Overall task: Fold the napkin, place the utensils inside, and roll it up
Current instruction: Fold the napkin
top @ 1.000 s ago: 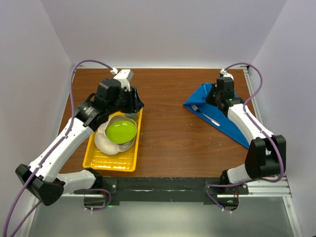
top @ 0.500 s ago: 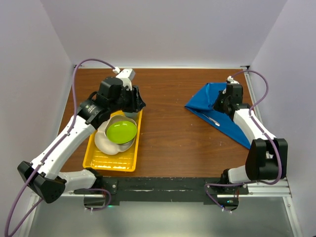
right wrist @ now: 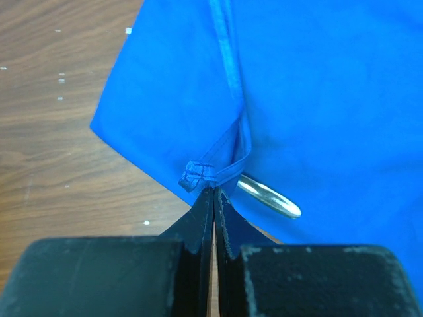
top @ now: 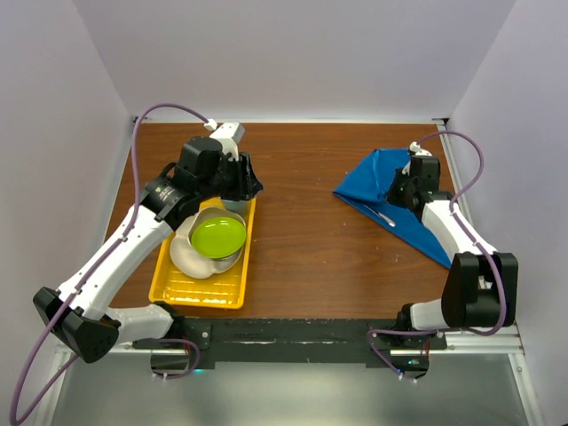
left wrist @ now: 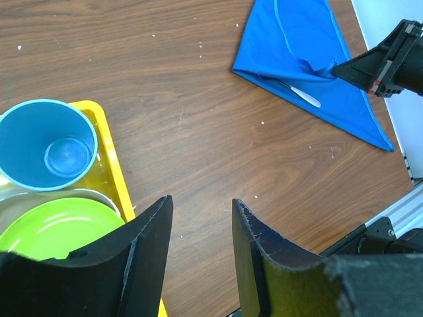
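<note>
The right hand (right wrist: 213, 195) is pinching a hemmed fold of the napkin (right wrist: 317, 99) between its closed fingertips. The fork (right wrist: 268, 196) is poking its rounded silver end out from under the cloth just beside them. The counter (right wrist: 53, 132) is showing at the left.

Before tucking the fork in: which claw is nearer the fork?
Right. The right claw is shut on the napkin corner, right beside the fork; the left claw hangs open across the table, by the yellow tray.
</note>
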`<state>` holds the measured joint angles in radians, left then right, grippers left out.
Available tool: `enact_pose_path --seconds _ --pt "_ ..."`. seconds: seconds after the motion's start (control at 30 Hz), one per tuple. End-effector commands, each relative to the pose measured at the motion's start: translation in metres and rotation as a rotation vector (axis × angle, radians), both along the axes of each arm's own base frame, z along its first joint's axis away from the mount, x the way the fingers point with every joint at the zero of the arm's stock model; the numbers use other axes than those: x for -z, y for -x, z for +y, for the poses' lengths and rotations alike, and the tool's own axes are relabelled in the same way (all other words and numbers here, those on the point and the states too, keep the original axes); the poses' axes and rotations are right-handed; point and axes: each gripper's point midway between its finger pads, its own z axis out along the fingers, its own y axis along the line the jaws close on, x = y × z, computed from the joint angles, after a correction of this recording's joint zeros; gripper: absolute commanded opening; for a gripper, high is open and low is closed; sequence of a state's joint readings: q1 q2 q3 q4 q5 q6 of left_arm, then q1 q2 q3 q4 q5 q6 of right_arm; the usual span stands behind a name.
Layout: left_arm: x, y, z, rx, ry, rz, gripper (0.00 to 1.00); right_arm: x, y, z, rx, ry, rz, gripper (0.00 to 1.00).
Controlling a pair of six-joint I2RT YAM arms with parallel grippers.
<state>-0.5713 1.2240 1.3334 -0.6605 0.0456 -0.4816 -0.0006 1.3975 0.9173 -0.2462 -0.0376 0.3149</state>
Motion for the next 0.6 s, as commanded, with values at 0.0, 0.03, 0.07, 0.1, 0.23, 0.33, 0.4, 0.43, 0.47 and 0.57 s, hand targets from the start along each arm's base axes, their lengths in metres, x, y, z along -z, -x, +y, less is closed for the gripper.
enact_pose_path --seconds 0.0,0.03,0.07,0.1,0.23,0.33,0.4,0.43,0.47,0.57 --pt "-0.023 -0.006 0.002 -0.002 0.021 -0.068 0.46 -0.001 0.001 -0.018 0.024 0.046 -0.023 0.0" --pt "-0.023 -0.006 0.002 0.0 0.019 -0.067 0.46 0.001 0.002 -0.019 0.026 0.052 -0.016 0.0" --pt "-0.023 -0.006 0.001 0.001 0.02 -0.067 0.46 0.004 0.004 -0.021 0.029 0.059 -0.004 0.0" --pt "-0.022 -0.006 0.001 0.001 0.019 -0.066 0.46 0.006 0.005 -0.022 0.027 0.063 0.007 0.0" --pt "-0.02 -0.005 0.001 0.003 0.017 -0.06 0.46 0.013 0.009 -0.031 0.04 0.1 0.039 0.0" --pt "-0.019 -0.006 0.001 0.003 0.017 -0.06 0.46 0.021 0.011 -0.03 0.03 0.1 0.07 0.0" --pt "-0.019 -0.006 0.001 0.002 0.018 -0.059 0.46 0.028 0.013 -0.03 0.028 0.099 0.086 0.0" --pt "-0.019 -0.006 0.001 0.004 0.018 -0.058 0.46 0.031 0.014 -0.03 0.028 0.101 0.093 0.0" --pt "-0.02 -0.006 0.001 0.004 0.019 -0.061 0.46 0.032 0.014 -0.031 0.031 0.102 0.094 0.0" --pt "-0.019 -0.006 0.002 0.001 0.017 -0.058 0.46 0.04 0.015 -0.031 0.03 0.1 0.117 0.01"
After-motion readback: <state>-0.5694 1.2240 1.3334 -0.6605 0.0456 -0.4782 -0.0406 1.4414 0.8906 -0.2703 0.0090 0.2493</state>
